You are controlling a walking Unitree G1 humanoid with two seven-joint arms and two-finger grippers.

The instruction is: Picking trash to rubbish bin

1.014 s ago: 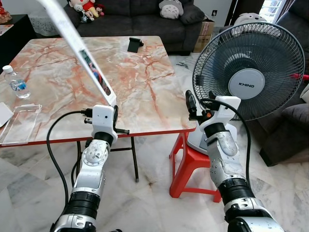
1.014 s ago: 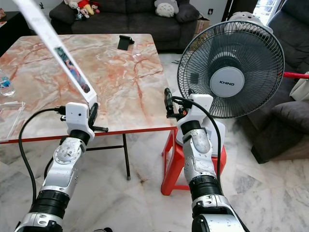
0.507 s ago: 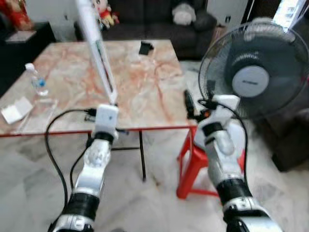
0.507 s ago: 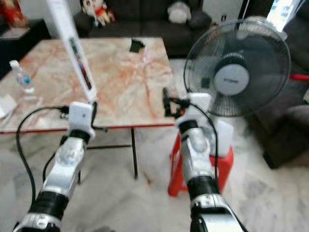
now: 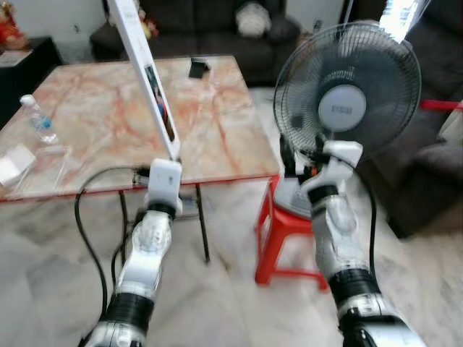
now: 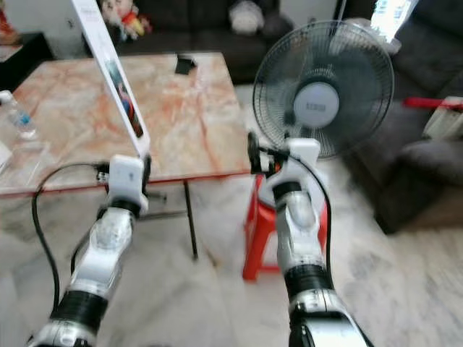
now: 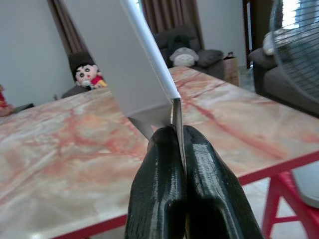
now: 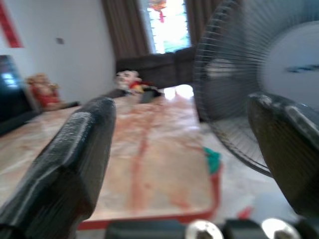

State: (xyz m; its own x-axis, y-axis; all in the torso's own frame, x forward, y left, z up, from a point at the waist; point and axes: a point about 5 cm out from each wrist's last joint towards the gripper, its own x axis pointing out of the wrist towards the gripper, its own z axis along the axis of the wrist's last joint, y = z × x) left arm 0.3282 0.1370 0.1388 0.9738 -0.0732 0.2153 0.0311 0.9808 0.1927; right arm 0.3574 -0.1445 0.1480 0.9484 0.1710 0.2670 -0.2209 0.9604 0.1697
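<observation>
A long flat white wrapper [image 5: 148,79] with a dark printed strip stands up slanted from my left gripper [image 5: 176,157], which is shut on its lower end. The left wrist view shows both black fingers pressed together on the thin white edge [image 7: 175,137]. This gripper hovers at the near edge of the marble table [image 5: 94,123]. My right gripper [image 5: 287,153] is open and holds nothing, raised just off the table's right corner in front of the fan [image 5: 347,87]. In the right wrist view its fingers [image 8: 75,149] stand wide apart.
The fan stands on a red plastic stool [image 5: 278,231] to the right of the table. A water bottle [image 5: 40,129] and a white item [image 5: 16,163] sit at the table's left, and a small black object [image 5: 197,68] at its far side. A dark sofa [image 5: 210,22] lies behind.
The whole picture has shifted and blurred, so the camera moved. My left gripper still holds the white wrapper upright, and my right gripper stays open beside the fan.
</observation>
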